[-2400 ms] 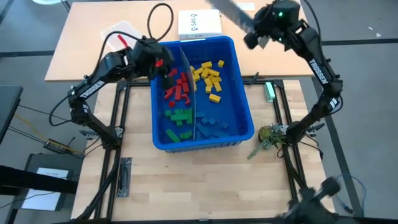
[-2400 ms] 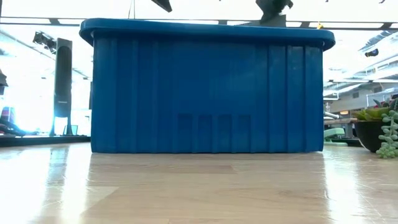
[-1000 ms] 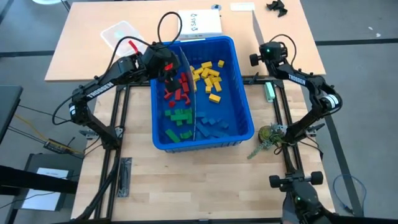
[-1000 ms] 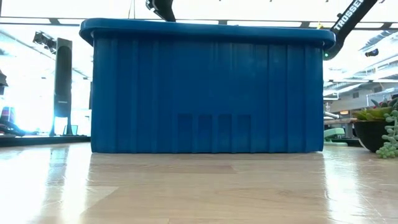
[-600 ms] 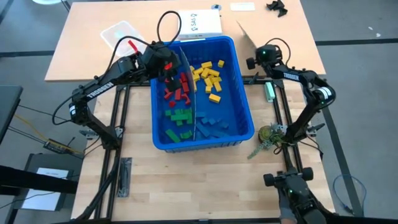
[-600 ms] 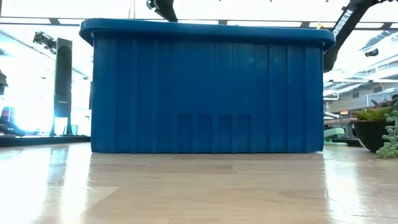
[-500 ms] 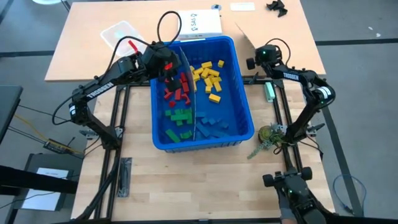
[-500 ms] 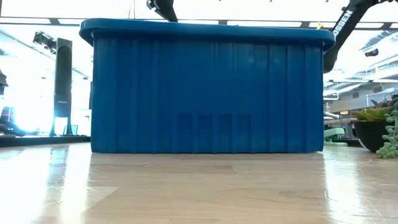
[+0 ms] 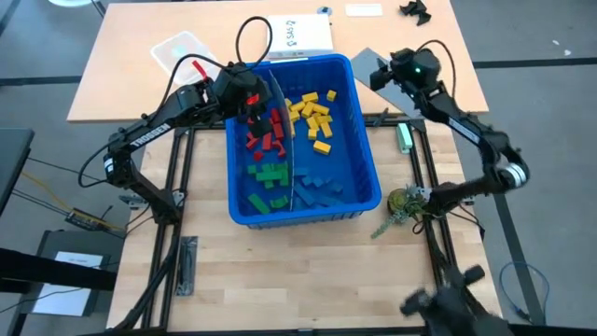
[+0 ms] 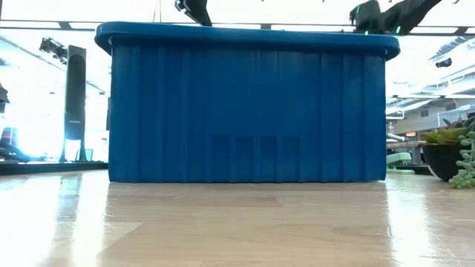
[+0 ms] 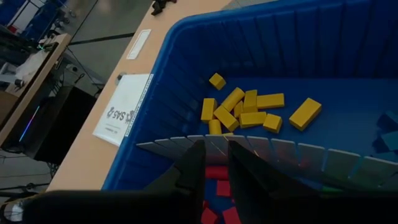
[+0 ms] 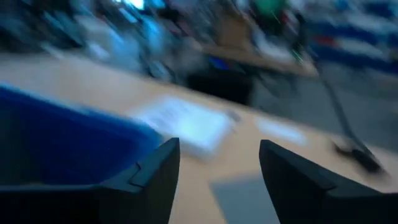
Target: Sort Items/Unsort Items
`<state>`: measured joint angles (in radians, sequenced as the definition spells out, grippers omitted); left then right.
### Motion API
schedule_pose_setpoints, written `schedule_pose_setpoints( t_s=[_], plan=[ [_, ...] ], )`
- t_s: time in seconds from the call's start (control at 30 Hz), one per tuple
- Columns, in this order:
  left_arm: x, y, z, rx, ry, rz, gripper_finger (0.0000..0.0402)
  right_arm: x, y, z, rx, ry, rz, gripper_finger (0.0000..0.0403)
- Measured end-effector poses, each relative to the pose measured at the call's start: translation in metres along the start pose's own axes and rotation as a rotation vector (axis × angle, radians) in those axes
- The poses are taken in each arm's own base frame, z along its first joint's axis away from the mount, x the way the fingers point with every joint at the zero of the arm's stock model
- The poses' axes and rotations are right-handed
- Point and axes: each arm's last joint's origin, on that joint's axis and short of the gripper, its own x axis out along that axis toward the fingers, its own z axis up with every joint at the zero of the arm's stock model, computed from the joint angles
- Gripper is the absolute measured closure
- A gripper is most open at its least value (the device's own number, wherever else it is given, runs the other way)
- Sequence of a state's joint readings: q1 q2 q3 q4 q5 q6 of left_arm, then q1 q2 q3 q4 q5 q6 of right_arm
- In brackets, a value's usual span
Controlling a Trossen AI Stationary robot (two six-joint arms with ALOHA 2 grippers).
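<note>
The left gripper hangs part open beside the grey divider inside the blue bin, hiding the red blocks beneath it. Yellow blocks lie just past the divider. The right gripper, fingers spread and empty, hangs blurred outside the bin's far right corner.

On the left arm white capitals run along the dark link, seemingly "TROSSEN", though too small to be sure of every letter; a white sheet lying on the desk beside the blue bin carries dark handwriting, something like "SAS" with another mark after it; the same scrawl shows from above, too small to read.
</note>
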<state>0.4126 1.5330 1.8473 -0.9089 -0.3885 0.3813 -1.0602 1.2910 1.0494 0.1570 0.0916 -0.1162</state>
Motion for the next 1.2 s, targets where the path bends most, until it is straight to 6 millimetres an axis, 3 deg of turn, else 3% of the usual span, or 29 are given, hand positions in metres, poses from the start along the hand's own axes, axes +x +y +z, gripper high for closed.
schedule_pose_setpoints(
  t_s=[0.17,0.33,0.57,0.97,1.2],
  plan=[
    [0.000,0.000,0.000,0.000,0.000,0.000,0.0328,-0.046,0.035,0.048,0.016,-0.171,0.233,0.0186],
    [0.000,0.000,0.000,0.000,0.000,0.000,0.0328,-0.064,0.077,0.077,-0.017,-0.150,0.392,0.0191],
    [-0.008,0.004,-0.001,-0.005,0.002,0.042,0.0328,-0.053,0.131,0.090,-0.056,0.020,0.459,0.0192],
    [-0.049,0.032,-0.012,-0.063,-0.054,0.139,0.0328,-0.018,0.221,0.078,-0.173,0.305,0.369,0.0192],
    [-0.050,0.034,-0.018,-0.055,-0.011,0.133,0.0328,0.001,0.248,0.069,-0.138,0.414,0.334,0.0192]
  ],
)
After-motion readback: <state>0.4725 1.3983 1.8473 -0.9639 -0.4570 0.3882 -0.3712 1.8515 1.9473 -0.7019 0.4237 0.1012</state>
